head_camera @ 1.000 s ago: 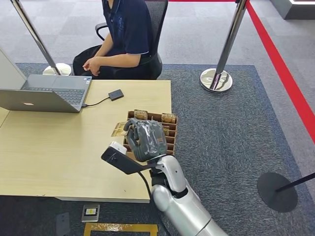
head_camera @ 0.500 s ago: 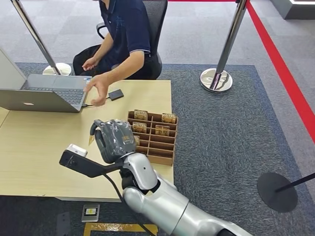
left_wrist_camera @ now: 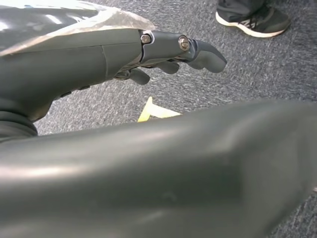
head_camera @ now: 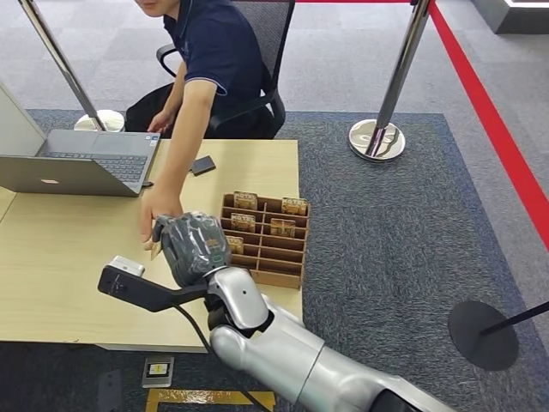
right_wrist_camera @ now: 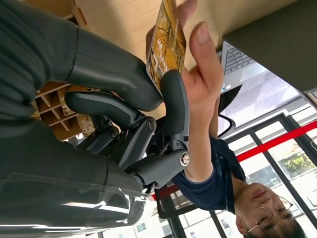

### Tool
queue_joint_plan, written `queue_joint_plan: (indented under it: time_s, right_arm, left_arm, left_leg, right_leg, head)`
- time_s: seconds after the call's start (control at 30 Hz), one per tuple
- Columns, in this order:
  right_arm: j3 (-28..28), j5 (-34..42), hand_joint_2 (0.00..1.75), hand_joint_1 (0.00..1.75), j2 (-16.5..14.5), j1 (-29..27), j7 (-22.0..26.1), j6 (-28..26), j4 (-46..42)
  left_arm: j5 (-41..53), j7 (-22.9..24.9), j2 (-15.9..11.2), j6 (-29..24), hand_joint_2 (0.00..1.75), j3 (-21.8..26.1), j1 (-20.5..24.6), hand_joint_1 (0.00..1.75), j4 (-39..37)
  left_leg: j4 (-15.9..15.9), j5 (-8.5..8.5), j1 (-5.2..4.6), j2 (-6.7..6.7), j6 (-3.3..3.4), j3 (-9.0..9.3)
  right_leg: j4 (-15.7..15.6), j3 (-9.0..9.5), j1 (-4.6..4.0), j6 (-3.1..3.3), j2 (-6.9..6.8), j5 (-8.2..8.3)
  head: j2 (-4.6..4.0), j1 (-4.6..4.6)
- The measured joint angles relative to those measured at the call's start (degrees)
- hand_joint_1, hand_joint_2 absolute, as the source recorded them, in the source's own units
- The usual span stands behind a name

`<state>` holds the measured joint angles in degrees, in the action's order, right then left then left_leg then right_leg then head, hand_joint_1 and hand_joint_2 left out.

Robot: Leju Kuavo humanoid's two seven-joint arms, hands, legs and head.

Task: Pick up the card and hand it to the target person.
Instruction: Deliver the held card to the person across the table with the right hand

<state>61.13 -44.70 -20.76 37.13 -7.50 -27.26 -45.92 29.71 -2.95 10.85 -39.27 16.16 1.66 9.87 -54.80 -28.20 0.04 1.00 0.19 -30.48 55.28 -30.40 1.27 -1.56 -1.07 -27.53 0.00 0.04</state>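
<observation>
My right hand (head_camera: 191, 247) hovers over the wooden table (head_camera: 58, 257), left of the card box. It pinches a yellow patterned card (right_wrist_camera: 167, 39) between the thumb and a finger. The seated person in a dark blue shirt (head_camera: 217, 47) leans forward, and their hand (head_camera: 154, 213) reaches down to my fingertips. In the right wrist view the person's fingers (right_wrist_camera: 203, 69) close around the card's far edge while my hand still grips it. My left hand (left_wrist_camera: 176, 49) hangs over the grey carpet, fingers stretched out and holding nothing.
A brown compartment box (head_camera: 268, 245) with several cards stands at the table's right end. An open laptop (head_camera: 84, 159) and a small black device (head_camera: 202, 165) lie at the back. Stanchion bases (head_camera: 377, 137) and red tape stand on the carpet to the right.
The person has leaned forward and brought their hand from near the laptop down onto the card. My right hand has drifted slightly left, still holding the card.
</observation>
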Motion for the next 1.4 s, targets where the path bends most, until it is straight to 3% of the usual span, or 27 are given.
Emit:
queue_joint_plan:
  time_s: [0.13,0.17,0.27,0.3,0.33,0.37,0.5,0.7,0.9,1.0,1.13,1.27,1.4]
  right_arm:
    - [0.50,0.54,1.75,1.51,-0.02,0.59,-0.36,0.00,0.57]
    - [0.62,0.57,1.75,1.34,-0.02,0.65,-0.49,0.00,0.65]
    - [0.84,0.61,1.75,0.29,-0.02,0.82,-0.93,-0.07,0.94]
    - [0.91,0.57,1.75,0.07,-0.02,0.89,-1.14,-0.17,1.09]
    - [1.02,0.44,1.75,0.00,-0.02,0.95,-1.47,-0.32,1.26]
    - [1.16,0.22,1.75,0.00,-0.02,1.00,-1.90,-0.51,1.48]
    - [1.69,-0.74,0.00,0.00,-0.02,1.21,-3.34,-0.95,2.60]
    - [2.55,-1.96,0.00,0.00,-0.02,1.39,-5.33,-1.62,4.29]
    - [2.34,-3.84,0.00,0.00,-0.01,1.60,-6.26,-6.20,6.29]
    - [0.18,-8.23,0.00,0.00,0.20,1.33,-5.93,-9.15,7.28]
    - [-9.11,-20.67,0.00,0.00,1.67,-1.61,-5.08,-11.00,6.36]
    - [-22.52,-34.00,0.00,0.00,5.19,-9.25,-8.09,-12.52,-0.48]
    - [-35.66,-38.94,0.00,0.00,8.65,-17.67,-8.34,-12.77,-9.76]
  left_arm:
    - [0.18,0.07,-0.03,-0.01,0.00,0.04,0.01,0.00,0.00]
    - [0.20,0.11,-0.03,-0.01,0.00,0.04,0.01,0.00,0.00]
    - [0.28,0.27,-0.05,0.00,0.00,0.04,0.01,0.00,0.00]
    - [0.32,0.32,-0.05,0.01,0.00,0.04,0.01,0.00,0.00]
    - [0.37,0.35,-0.05,0.02,0.00,0.04,0.01,0.00,0.00]
    - [0.46,0.39,-0.05,0.06,0.00,0.04,0.01,0.00,0.01]
    - [0.83,0.55,-0.05,0.17,0.00,0.04,0.03,0.00,0.01]
    - [1.17,0.81,-0.05,0.21,0.00,0.08,0.05,0.00,0.01]
    - [1.30,1.41,-0.05,0.21,0.00,0.22,0.05,0.00,0.01]
    - [1.33,1.81,-0.03,0.16,0.00,0.48,0.04,0.00,0.00]
    - [1.78,1.92,0.08,0.21,0.00,1.38,-0.02,0.00,0.00]
    - [2.48,1.31,0.11,1.09,0.00,2.34,-0.16,0.00,-0.01]
    - [3.08,0.61,0.14,1.96,0.00,3.13,-0.35,0.00,0.00]
  left_leg:
    - [0.00,0.00,0.00,0.00,0.00,0.00]
    - [0.00,0.00,0.00,0.00,0.00,0.00]
    - [0.00,0.00,0.00,0.00,0.00,0.00]
    - [0.00,0.00,0.00,0.00,0.00,0.00]
    - [0.00,0.00,0.00,0.00,0.00,0.00]
    - [0.00,0.00,0.00,0.00,0.00,0.00]
    - [0.00,-0.01,0.00,0.00,0.00,0.00]
    - [0.00,-0.01,0.00,0.00,0.00,0.00]
    - [-0.01,-0.01,0.00,0.00,0.00,0.00]
    - [-0.02,-0.01,0.00,0.00,0.00,0.01]
    - [-0.03,-0.01,0.00,0.01,0.01,0.01]
    - [-0.05,-0.03,0.00,0.07,0.04,0.21]
    - [-0.07,-0.11,-0.02,0.06,0.12,0.19]
  right_leg:
    - [0.00,0.00,0.00,0.00,0.00,0.00]
    - [0.00,0.00,0.00,0.00,0.00,0.00]
    - [-0.01,0.00,0.00,0.00,0.00,0.00]
    - [-0.01,0.00,0.00,0.00,0.00,0.00]
    - [-0.01,0.00,0.00,0.00,0.00,0.00]
    - [-0.01,0.00,0.00,0.00,0.00,0.00]
    - [-0.01,0.00,0.00,0.00,0.00,0.00]
    - [-0.01,0.00,0.00,0.00,0.00,0.00]
    - [-0.01,-0.01,0.00,0.00,0.00,0.00]
    - [-0.03,-0.03,0.00,0.00,0.00,0.00]
    - [-0.06,0.00,0.00,-0.01,0.00,0.00]
    - [-0.15,0.07,0.00,-0.02,0.00,0.01]
    - [-0.21,0.08,0.01,-0.04,0.00,0.00]
  head:
    - [0.00,0.01]
    - [0.00,0.01]
    - [0.00,0.01]
    - [0.00,0.01]
    - [0.00,0.01]
    - [0.00,0.01]
    - [0.00,0.00]
    - [0.00,0.00]
    - [0.00,0.01]
    - [0.00,-0.01]
    - [0.00,0.00]
    - [0.00,0.00]
    - [0.00,0.00]
